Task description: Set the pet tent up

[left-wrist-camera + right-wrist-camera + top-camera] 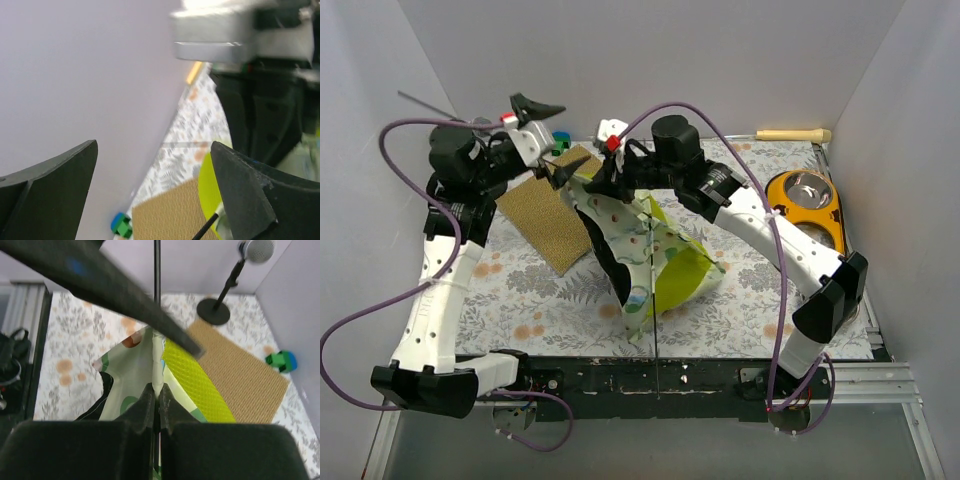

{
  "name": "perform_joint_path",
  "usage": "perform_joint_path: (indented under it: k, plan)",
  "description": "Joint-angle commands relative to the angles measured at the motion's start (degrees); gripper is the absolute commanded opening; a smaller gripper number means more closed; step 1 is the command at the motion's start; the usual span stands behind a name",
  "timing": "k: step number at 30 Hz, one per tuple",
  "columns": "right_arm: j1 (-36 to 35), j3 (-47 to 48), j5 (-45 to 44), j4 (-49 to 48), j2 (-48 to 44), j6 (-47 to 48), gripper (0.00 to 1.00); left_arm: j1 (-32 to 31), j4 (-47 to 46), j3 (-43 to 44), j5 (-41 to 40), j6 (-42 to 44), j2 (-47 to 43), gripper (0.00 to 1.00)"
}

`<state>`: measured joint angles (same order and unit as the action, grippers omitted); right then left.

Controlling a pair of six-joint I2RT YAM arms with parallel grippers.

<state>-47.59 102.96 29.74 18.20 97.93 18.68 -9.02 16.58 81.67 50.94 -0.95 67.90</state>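
The right gripper (156, 401) is fully closed, its two fingers (146, 407) pinched on a thin black pole (157, 285) of the pet tent (650, 255). The pole rises straight up from the grip in the right wrist view, and cream-green printed fabric and the lime-green lining (192, 385) spread out immediately beyond the fingertips. The left gripper (154, 149) stands wide open and holds nothing; the pale wall, the brown mat and part of the tent show between its fingers (50, 192). It sits raised to the left of the right gripper, near the tent's upper end. The pet tent lies partly collapsed at the centre of the table (520, 290), which has a floral cover. The tent's upper end is lifted at the grip, with the black underside and lime lining exposed. The brown mat (545, 215) lies just to its left, touching or slightly overlapped at one corner. A small green-and-blue toy (281, 361) sits beyond the mat by the back wall. An orange double bowl (807, 195) stands well apart on the right.
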Motion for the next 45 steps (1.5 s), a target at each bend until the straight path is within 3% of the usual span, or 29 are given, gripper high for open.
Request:
perform_joint_path:
  k: [1, 5, 9, 13, 17, 21, 26, 38, 40, 45]
  plan:
    - [1.09, 2.51, -1.08, -17.65, -4.85, -13.29, 0.01, 0.05, -19.02, 9.8, -6.81, -24.06, -0.32, 0.98]
    - [2.42, 0.5, -5.72, -28.11, -6.78, -22.09, 0.01, 0.05, -25.61, 15.97, -8.48, -37.69, 0.92, 0.98]
    - [5.22, -7.84, -13.81, -39.52, -11.52, -32.09, 0.01, 0.05, -31.51, 16.5, -9.09, -44.65, -0.31, 0.98]
    - [5.67, -9.44, -21.28, -42.71, -13.03, -37.29, 0.01, 0.05, -30.64, 19.58, -14.98, -49.75, 0.92, 0.98]
    - [5.58, -11.89, -20.7, -47.45, -13.64, -41.79, 0.01, 0.05, -27.4, 20.02, -23.06, -55.63, 2.85, 0.98]
    - [4.18, -24.88, -19.79, -57.99, -17.5, -35.65, 0.01, 0.14, -19.31, 27.91, -27.38, -63.55, 8.29, 0.98]
    - [4.0, -34.13, -19.72, -64.15, -19.18, -29.85, 0.01, 0.05, -18.79, 38.89, -25.54, -70.4, 15.75, 0.98]
    - [2.07, -32.21, -14.45, -71.01, -15.67, -24.48, 0.01, 0.05, -26.5, 52.53, -26.95, -73.93, 27.63, 0.98]
    - [1.8, -31.42, -13.74, -71.54, -14.79, -23.78, 0.01, 0.05, -30.09, 54.03, -24.67, -74.11, 28.51, 0.93]
    - [1.19, -26.85, -13.56, -74.18, -10.14, -24.39, 0.01, -2.67, -38.45, 57.46, -15.62, -71.13, 30.1, 0.66]
